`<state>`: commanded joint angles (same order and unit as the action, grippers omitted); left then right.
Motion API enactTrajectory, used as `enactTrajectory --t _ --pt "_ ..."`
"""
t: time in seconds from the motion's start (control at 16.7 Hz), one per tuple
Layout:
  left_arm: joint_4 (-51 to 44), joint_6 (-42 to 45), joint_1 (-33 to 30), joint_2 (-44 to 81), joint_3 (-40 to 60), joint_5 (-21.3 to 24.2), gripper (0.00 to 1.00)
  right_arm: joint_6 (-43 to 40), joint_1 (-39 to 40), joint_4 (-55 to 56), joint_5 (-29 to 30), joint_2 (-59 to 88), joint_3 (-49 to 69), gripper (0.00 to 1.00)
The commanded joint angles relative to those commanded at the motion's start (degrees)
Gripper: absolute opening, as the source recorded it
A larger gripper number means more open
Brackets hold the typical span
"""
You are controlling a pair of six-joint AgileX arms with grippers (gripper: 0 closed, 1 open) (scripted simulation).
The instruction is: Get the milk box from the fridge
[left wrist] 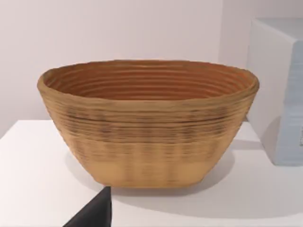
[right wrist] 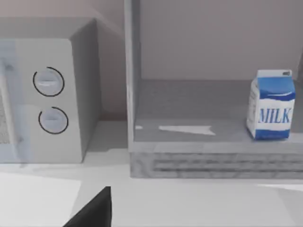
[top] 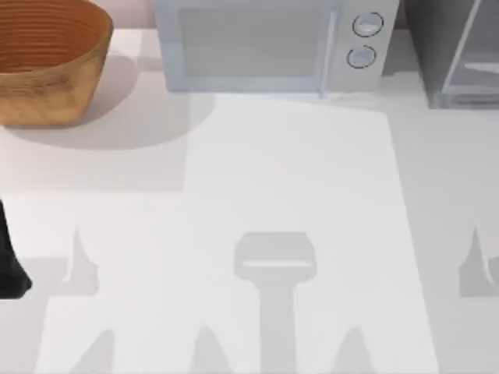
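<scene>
The milk box (right wrist: 271,106) is a blue and white carton marked MILK, standing upright on the floor inside the fridge (right wrist: 213,163). From above, the fridge (top: 456,54) is a dark grey cabinet with a pale glassy panel at the table's back right. A dark part of my right gripper (right wrist: 92,210) shows low in the right wrist view, well short of the fridge and off to the carton's side. The left wrist camera shows a dark part of my left gripper (left wrist: 92,213) in front of the basket. My left arm (top: 9,265) sits at the table's left edge.
A woven brown basket (top: 47,58) stands at the back left. A pale grey microwave (top: 257,47) with two round knobs (top: 365,39) stands at the back middle, right beside the fridge. The white tabletop (top: 273,179) stretches in front of them.
</scene>
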<state>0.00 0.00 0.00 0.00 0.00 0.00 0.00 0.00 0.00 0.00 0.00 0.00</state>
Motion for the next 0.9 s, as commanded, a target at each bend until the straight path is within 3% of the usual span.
enactTrajectory --t 0.24,0.42,0.9 --pt "0.00 0.00 0.00 0.00 0.00 0.00 1.00 -0.02 -0.69 1.80 -0.70 1.77 0.27 1.00" --pt "0.00 0.00 0.00 0.00 0.00 0.00 1.00 -0.09 -3.32 9.05 -3.21 8.92 1.35 1.00" --pt "0.00 0.00 0.00 0.00 0.00 0.00 1.00 0.23 -15.30 45.80 -14.50 50.31 5.14 1.00"
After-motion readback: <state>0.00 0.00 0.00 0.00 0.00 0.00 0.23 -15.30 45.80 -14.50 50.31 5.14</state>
